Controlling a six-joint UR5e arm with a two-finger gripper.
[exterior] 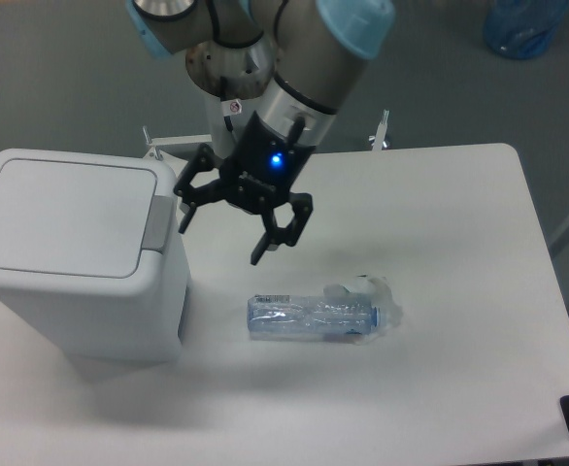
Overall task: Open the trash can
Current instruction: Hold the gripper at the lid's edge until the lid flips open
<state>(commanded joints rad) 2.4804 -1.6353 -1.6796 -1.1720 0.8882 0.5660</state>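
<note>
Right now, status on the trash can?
Gripper open, empty, beside the latch tab. Trash can lid shut. Crushed bottle lies clear of it.

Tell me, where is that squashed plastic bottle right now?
The bottle lies on its side near the middle of the white table, just right of the trash can and below the open gripper.

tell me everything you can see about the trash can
The trash can is a large white boxy bin with rounded corners, plastic by its look. Its flat lid lies shut, with a grey latch tab on the right edge. It stands upright at the left end of the table, its left side cut off by the picture's edge. Nothing touches it: the gripper hangs open just right of the tab, and the bottle lies apart on the table.
</note>
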